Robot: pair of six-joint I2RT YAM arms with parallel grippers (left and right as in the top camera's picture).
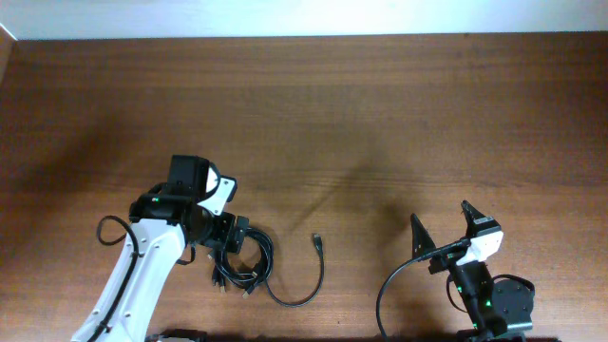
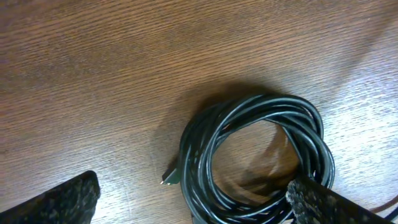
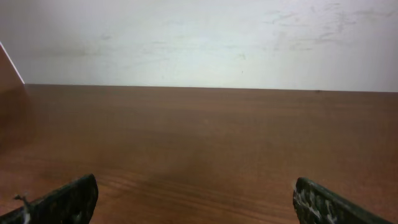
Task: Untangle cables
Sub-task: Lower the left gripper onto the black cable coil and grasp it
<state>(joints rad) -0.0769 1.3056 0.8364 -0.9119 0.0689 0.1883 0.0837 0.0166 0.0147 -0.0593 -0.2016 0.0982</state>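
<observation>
Cables, probably light and limp, coiled near desk front edge, left side; grab coil's side; left gripper spread wide above, right gripper likewise, empty.

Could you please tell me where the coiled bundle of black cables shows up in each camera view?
Overhead: the cables lie lower left of centre, with one loose strand trailing right.
Left wrist: the cables fill the lower centre and right as a coil.
Right wrist: not in it.
Shared landmark: the brown wooden table, seen in all three views.
</observation>
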